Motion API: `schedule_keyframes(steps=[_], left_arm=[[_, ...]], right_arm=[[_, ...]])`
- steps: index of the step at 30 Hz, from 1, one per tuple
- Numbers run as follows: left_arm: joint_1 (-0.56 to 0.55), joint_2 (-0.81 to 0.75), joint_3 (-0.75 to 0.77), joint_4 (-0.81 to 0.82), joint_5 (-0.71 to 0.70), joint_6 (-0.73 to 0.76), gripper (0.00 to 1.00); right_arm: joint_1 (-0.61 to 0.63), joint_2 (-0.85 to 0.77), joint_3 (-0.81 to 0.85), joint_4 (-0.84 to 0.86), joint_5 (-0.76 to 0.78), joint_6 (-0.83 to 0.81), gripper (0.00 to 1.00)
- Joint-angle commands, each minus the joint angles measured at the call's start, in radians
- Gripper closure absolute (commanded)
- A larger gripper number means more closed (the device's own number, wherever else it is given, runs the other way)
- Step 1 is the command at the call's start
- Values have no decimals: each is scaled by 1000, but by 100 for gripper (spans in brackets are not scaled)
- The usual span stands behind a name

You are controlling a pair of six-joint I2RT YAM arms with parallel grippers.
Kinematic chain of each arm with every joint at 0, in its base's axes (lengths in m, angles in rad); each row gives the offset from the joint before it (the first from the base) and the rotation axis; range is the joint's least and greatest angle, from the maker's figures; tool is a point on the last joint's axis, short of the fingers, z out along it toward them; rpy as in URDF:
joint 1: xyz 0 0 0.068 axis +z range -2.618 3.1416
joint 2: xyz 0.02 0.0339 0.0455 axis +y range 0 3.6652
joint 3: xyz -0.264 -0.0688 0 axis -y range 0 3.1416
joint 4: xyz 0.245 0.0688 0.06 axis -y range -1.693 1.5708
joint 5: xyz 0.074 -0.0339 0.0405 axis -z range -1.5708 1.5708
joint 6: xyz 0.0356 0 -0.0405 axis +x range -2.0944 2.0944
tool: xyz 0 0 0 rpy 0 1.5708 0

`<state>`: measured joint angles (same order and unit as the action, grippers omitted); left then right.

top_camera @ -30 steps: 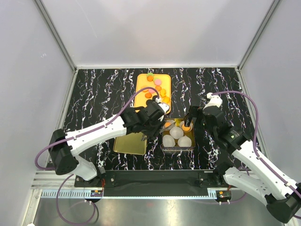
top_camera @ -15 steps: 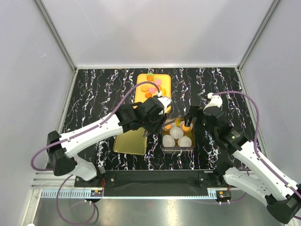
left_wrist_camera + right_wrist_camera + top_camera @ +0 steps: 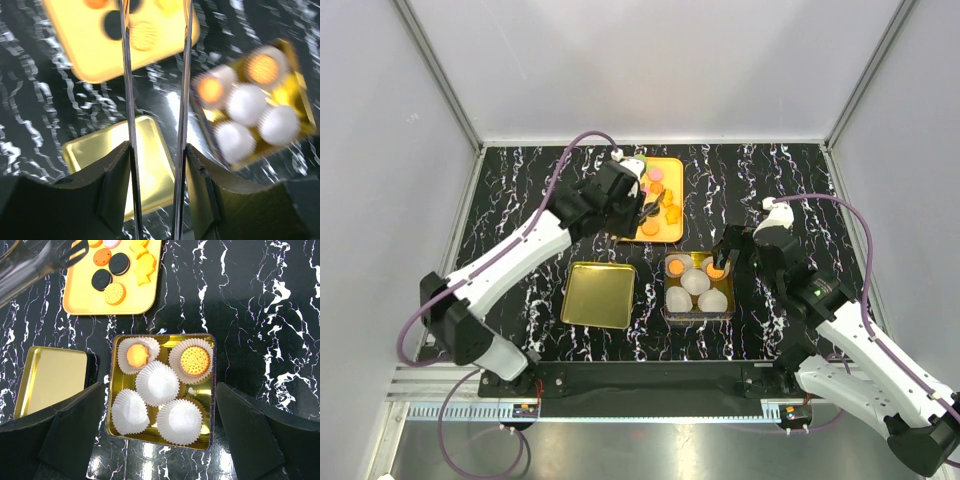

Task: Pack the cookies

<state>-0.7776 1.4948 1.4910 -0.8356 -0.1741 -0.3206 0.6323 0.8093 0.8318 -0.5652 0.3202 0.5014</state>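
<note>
**Jaws hanging open on both arms, cookies (image 3: 114, 293) sitting on tray (image 3: 85, 295) and in tin (image 3: 207, 390)**

Left jaws are hanging released, two thin blades standing apart with nothing between them. They are hovering beyond the tin, over the near part of the yellow tray. Right jaws are also gaping wide and gripping nothing, hovering above the tin's far right corner.

Tin is sitting on the black marbled table (image 3: 260, 315) and holding five white paper cups (image 3: 157, 382). Two cookies are lying in the cups along the tin's far side. An orange cookie (image 3: 136, 355) is lying in the far left cup and a tan cookie (image 3: 195, 361) in the far right cup. The three cups at the tin's middle and near side are showing only paper.

Remaining cookies are lying on the tray, beyond the tin and a little to its left. Orange, black, tan and yellow ones are showing in the right wrist view, and pink ones in the top view. Gold lid (image 3: 52, 377) is lying flat just left of the tin, with a dark gap showing between them.
</note>
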Motion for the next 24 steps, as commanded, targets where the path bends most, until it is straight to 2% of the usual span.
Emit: schedule_keyframes(steps=[1,5,13,24], left_arm=[[58,70,40,75,-47,34,52],[127,166,75,92,-44,40,52],[176,326,181,89,-67,55,51],[182,394,209,87,-45,57,51]], right_arm=[[3,-16,7,25,8,0,1],[3,-22,9,21,3,0,0],[3,-58,12,-9,11,0,0],[4,-78,6,-27,20,2,0]])
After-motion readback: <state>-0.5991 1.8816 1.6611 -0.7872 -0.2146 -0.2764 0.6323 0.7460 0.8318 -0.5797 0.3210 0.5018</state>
